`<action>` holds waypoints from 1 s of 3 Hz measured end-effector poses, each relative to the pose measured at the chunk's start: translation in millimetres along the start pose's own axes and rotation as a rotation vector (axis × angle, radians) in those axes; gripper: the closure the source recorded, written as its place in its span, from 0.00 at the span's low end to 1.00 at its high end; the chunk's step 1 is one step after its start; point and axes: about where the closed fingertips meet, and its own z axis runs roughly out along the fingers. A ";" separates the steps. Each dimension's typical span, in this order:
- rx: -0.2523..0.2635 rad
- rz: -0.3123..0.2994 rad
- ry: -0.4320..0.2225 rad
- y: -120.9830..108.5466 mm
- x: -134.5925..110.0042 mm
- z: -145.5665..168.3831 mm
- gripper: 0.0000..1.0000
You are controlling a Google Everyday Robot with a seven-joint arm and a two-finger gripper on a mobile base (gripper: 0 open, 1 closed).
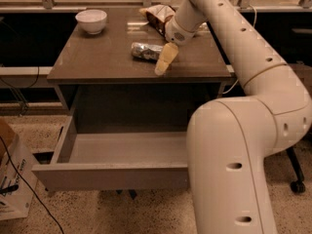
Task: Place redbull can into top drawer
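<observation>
The redbull can (145, 50), a slim shiny silver can with darker patches, lies on its side in the middle of the brown table top (97, 62). My gripper (165, 61) hangs just right of the can, its pale fingers pointing down toward the table's front edge, next to the can's right end. The top drawer (112, 177) is pulled fully open below the table; its grey inside shows nothing in it. My white arm covers the drawer's right part.
A white bowl (91, 20) stands at the back left of the table. A crinkled brown-and-yellow snack bag (158, 14) lies at the back, behind the gripper. A cardboard box (12, 179) sits on the floor at left. A chair base (295, 179) stands at right.
</observation>
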 end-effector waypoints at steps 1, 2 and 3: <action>-0.019 0.012 -0.018 -6.5 -7.9 20.0 0.15; -0.013 0.022 -0.022 -10.5 -12.6 20.2 0.38; 0.001 0.032 -0.041 -11.9 -16.3 3.9 0.61</action>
